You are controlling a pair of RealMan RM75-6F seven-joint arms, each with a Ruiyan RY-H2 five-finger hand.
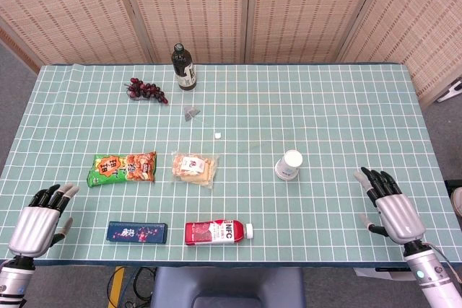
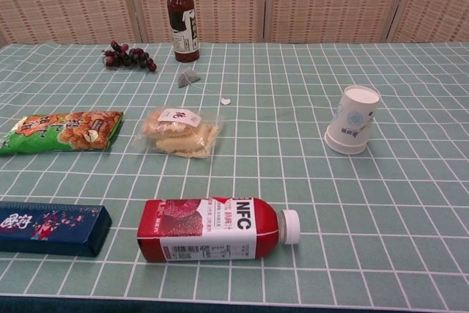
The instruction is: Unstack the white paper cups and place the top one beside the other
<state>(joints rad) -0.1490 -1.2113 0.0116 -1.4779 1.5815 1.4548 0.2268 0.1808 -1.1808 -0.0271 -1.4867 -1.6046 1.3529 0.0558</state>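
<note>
Tablecloth (image 1: pixel 346 99) green, white-gridded; woven screens (image 1: pixel 188 5) behind, perhaps bamboo.

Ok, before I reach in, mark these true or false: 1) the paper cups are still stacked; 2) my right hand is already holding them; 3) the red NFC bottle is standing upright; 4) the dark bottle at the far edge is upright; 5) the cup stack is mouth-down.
1) The white paper cups are still stacked: true, nested as one stack.
2) The right hand holds them: false, it hovers open near the table's right edge, apart from the cups; the left hand is empty too.
3) The red NFC bottle stands upright: false, it lies on its side.
4) The dark bottle is upright: true.
5) The stack is mouth-down: true, slightly tilted.
</note>
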